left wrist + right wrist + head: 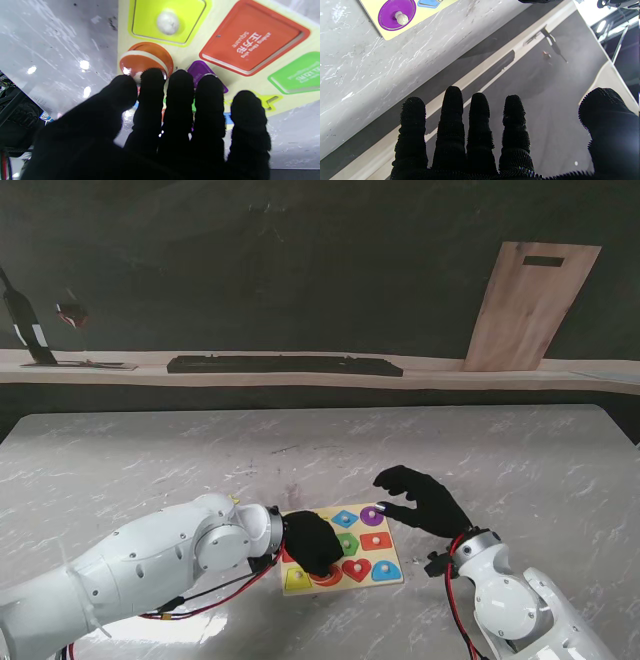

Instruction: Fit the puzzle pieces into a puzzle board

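Left robot hand [312, 542]: black-gloved, lying on the near-left part of the puzzle board; its fingers [180, 100] sit close together. Whether they grip anything cannot be told.
Hidden: that hand covers the board's left middle, so the slots and pieces under it cannot be seen; in the left wrist view the fingertips mask part of an orange round piece [146, 60] and a purple recess [200, 71].
Puzzle board [395, 530]: pale yellow, flat on the tabletop [150, 470], near the front edge and about midway between the two arms.
Board look: coloured knobbed shapes in rows: yellow piece [298, 579], red heart [356, 569], blue piece [386, 571], orange square [375, 542], blue diamond [345, 519], purple circle [371, 516].
Board axis: near-square, turned slightly, its far edge rising to the right.
Right robot hand [425, 498]: black-gloved, raised just right of the board's far-right corner, fingers spread and holding nothing.
Far ledge: dark tray [285, 365] in the middle, wooden cutting board [528, 305] leaning at the right; items at the far left are a dark wine bottle and a wine glass.
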Motion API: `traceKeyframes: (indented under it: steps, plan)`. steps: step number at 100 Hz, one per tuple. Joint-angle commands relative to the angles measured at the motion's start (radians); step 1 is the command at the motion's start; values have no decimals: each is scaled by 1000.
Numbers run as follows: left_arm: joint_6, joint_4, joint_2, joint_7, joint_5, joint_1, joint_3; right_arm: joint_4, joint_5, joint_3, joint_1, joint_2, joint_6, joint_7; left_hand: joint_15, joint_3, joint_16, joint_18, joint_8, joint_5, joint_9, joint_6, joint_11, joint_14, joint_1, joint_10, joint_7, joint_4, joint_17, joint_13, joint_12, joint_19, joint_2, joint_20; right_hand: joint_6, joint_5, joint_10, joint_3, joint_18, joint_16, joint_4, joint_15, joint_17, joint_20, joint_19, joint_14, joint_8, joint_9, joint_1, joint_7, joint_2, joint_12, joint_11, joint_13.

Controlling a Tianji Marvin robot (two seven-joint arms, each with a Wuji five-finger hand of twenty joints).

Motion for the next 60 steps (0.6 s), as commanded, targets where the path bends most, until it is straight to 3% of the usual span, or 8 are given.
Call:
traceKeyframes:
  steps: [1,26,60]
  plan:
    - [4,8,-10,-2,-9,-11,9,-6,-3,-2,-6,-6,1,-1,36,43,24,-11,12,-7,25,-31,37,-9,-11,-6,45,58,5,18,18,48,-7,21,-19,14,-26,-12,10,15,27,8,-12,16,15,-16,10,31,-14,-13,18,7,7,17]
    - [-1,42,-31,7,-31,-41,51,-8,-3,0,-7,-6,4,-3,35,39,23,-14,15,-11,22,-35,37,-12,-11,-8,44,58,5,18,18,48,-4,20,-20,14,-26,-12,10,16,27,8,-12,16,15,-14,10,30,-14,-13,17,7,7,18]
    - [4,50,-34,1,-35,-55,68,-7,-2,2,-7,-6,3,-2,33,37,22,-13,15,-10,23,-35,37,-14,-11,-10,45,58,3,17,18,47,-3,20,-20,15,-26,-12,11,16,27,8,-12,16,15,-14,10,31,-16,-14,18,7,7,17]
